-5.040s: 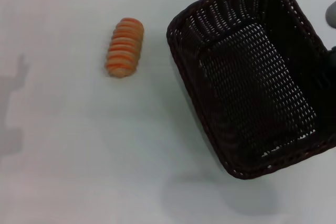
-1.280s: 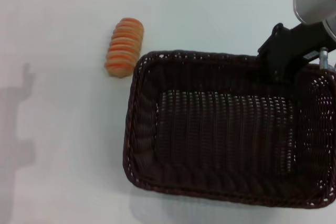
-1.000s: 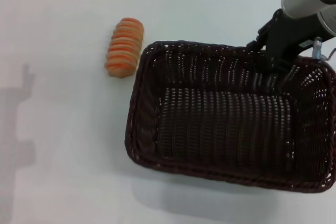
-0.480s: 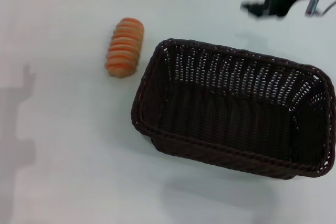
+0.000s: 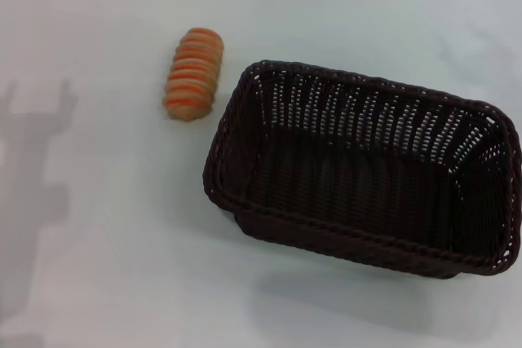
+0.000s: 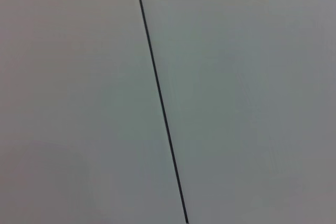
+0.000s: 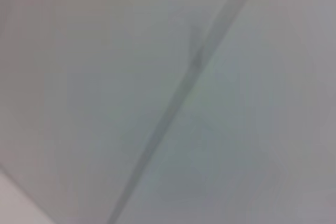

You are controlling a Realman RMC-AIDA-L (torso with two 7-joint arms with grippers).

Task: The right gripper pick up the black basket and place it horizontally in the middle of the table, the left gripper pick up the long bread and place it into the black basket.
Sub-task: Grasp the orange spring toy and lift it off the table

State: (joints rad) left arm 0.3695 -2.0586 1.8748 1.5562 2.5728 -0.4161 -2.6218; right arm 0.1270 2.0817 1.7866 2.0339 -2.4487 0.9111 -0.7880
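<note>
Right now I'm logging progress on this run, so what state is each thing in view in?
Basket: upright on the table, long side across, empty, nothing holding it.
Bread: lying on the table left of the basket, outside it, a small gap between them, untouched.
Table: carries both; an arm's shadow falls on its left edge.
Left gripper and right gripper: neither is in view.

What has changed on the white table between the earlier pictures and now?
The dark woven wicker basket was turned from steeply angled to roughly horizontal and shifted leftward; the right end effector released it and left the view. The ridged orange-brown bread loaf stayed where it was.
</note>
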